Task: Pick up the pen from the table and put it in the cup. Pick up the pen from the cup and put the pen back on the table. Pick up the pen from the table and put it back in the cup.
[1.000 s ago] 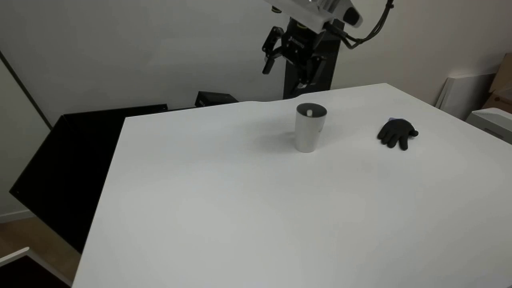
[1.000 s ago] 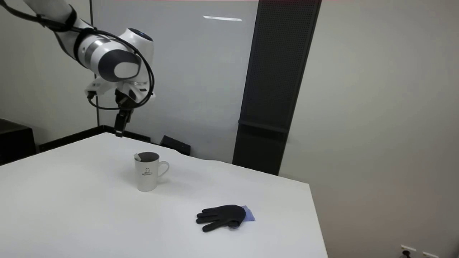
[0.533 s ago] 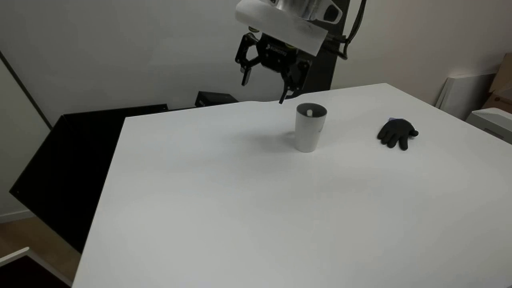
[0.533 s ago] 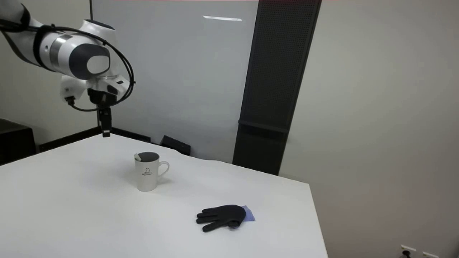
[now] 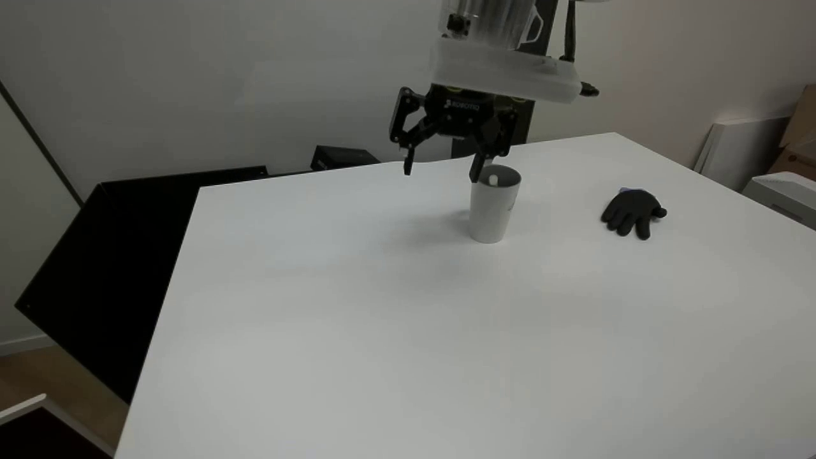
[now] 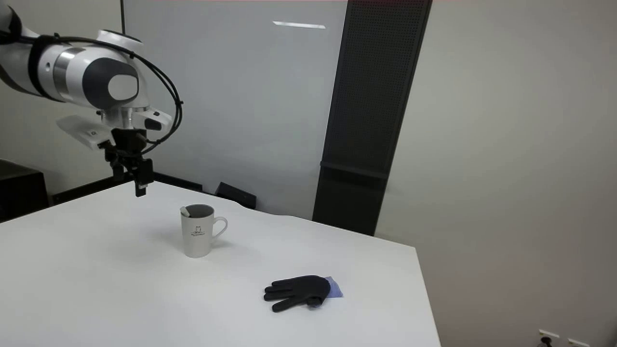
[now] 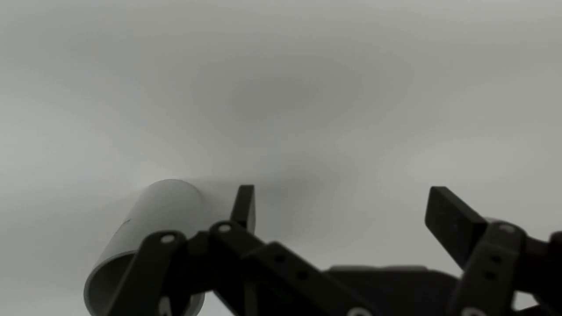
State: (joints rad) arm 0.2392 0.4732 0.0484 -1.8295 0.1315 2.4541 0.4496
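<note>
The gripper (image 5: 441, 173) hangs above the white table (image 5: 382, 331), its fingers (image 7: 454, 226) spread wide apart; the cup (image 5: 489, 215) stands upright toward the table's far edge, inward from it, in both exterior views; the pen (image 5: 493, 180) is inside the cup — just its pale end shows at the rim, the rest hidden; a clear gap parts gripper and cup in an exterior view, with the cup's handle (image 6: 224, 226) on the side away from the gripper; a black glove (image 6: 296, 291) lies between the cup and the table's right-hand edge, a blue piece (image 6: 336, 287) showing at its cuff.
</note>
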